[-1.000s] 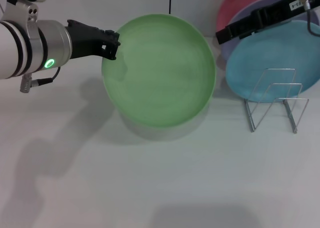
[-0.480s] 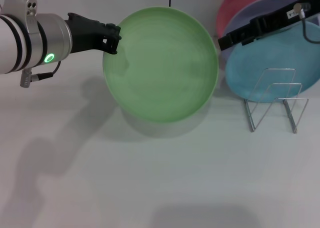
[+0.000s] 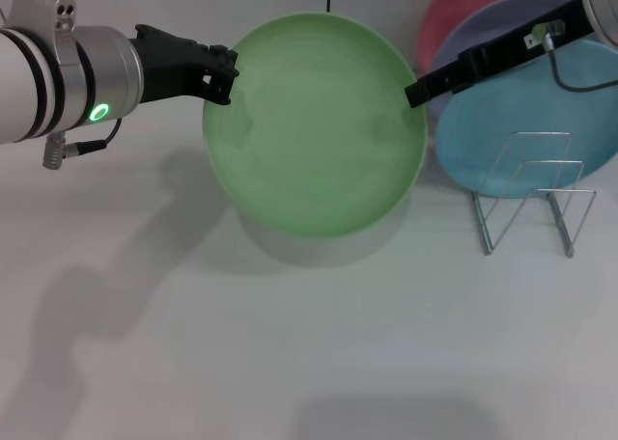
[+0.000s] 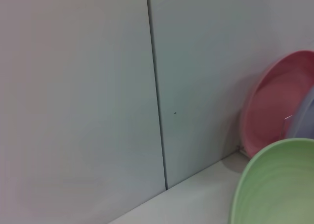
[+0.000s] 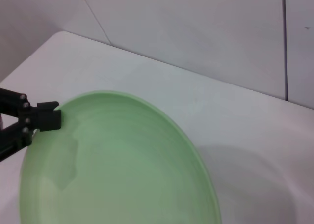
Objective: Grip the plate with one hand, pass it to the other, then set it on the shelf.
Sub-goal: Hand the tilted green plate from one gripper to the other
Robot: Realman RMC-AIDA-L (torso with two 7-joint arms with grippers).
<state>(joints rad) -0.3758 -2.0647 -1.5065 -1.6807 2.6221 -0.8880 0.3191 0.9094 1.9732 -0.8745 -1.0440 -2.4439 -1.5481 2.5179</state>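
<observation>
While the light green plate (image 3: 314,126) hangs lifted above the white counter (image 3: 290,363), the left gripper (image 3: 220,73) has its fingers (image 3: 224,64) clenched on the plate's rim, on the side away from the wire plate rack (image 3: 534,194). At the plate's opposite edge, the side facing the rack, the slim right gripper (image 3: 417,91) meets the rim; whether it is parted or closed cannot be told. In the rack stand a sky-blue plate (image 3: 541,112), a lavender plate (image 3: 483,25) and a pink plate (image 3: 454,6).
</observation>
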